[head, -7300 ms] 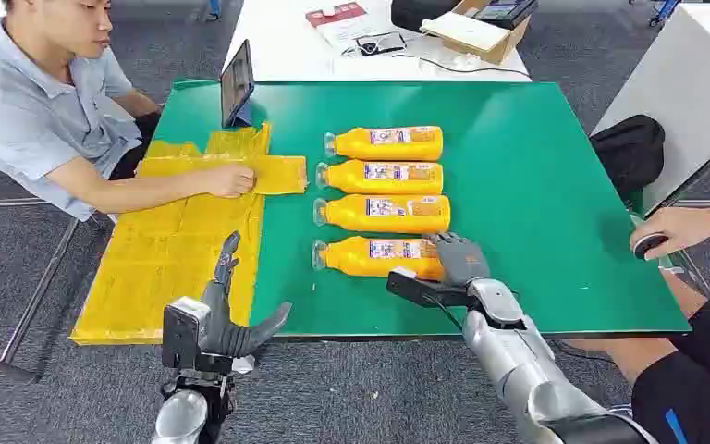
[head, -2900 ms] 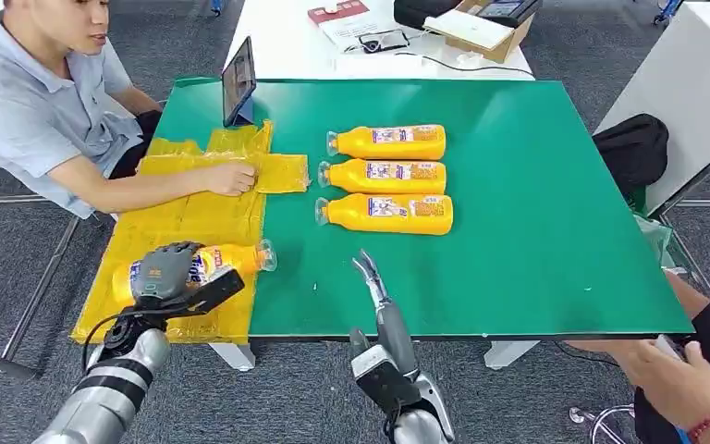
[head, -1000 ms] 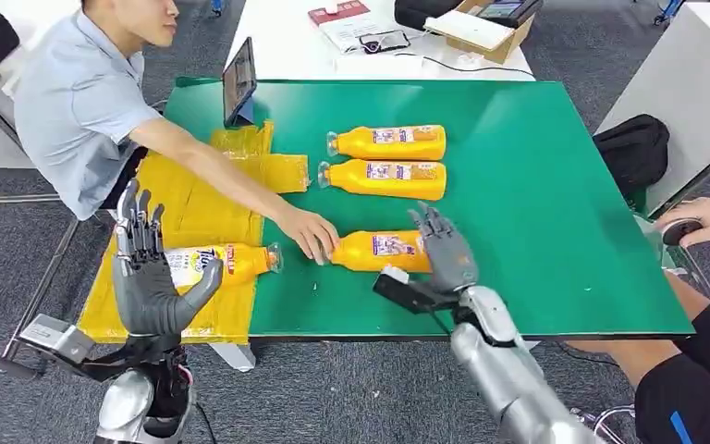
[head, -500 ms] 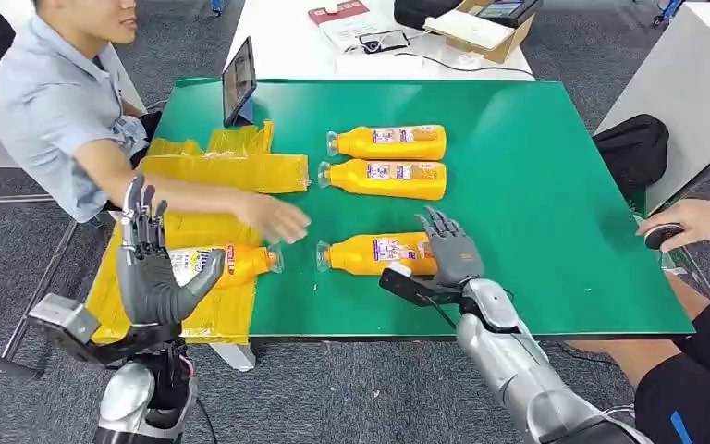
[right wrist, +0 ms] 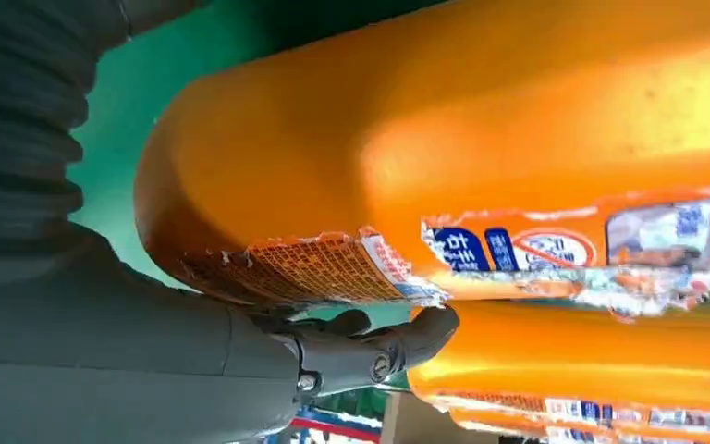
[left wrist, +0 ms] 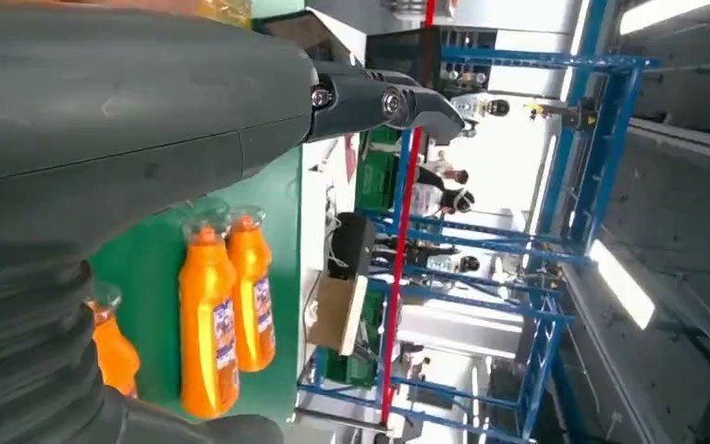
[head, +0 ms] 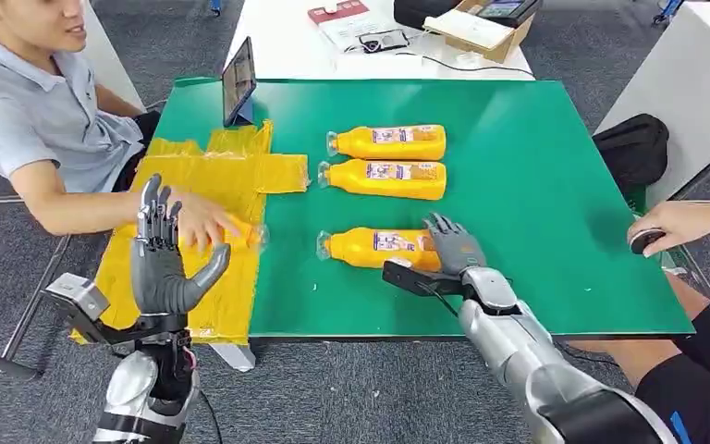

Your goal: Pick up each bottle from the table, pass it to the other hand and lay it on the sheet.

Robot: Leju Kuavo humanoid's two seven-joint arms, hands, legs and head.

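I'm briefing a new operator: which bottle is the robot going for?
On the green table, three orange bottles lie on their sides. It is the nearest bottle, alone below the pair, with the right hand over its base.

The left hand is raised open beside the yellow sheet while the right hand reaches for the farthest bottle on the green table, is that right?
Not quite. The head view shows the right hand on the nearest bottle, not the farthest. The left hand is indeed raised open beside the yellow sheet.

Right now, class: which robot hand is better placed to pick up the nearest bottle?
Right. The right hand already rests on the nearest bottle; the left hand is raised, open, over the yellow sheet.
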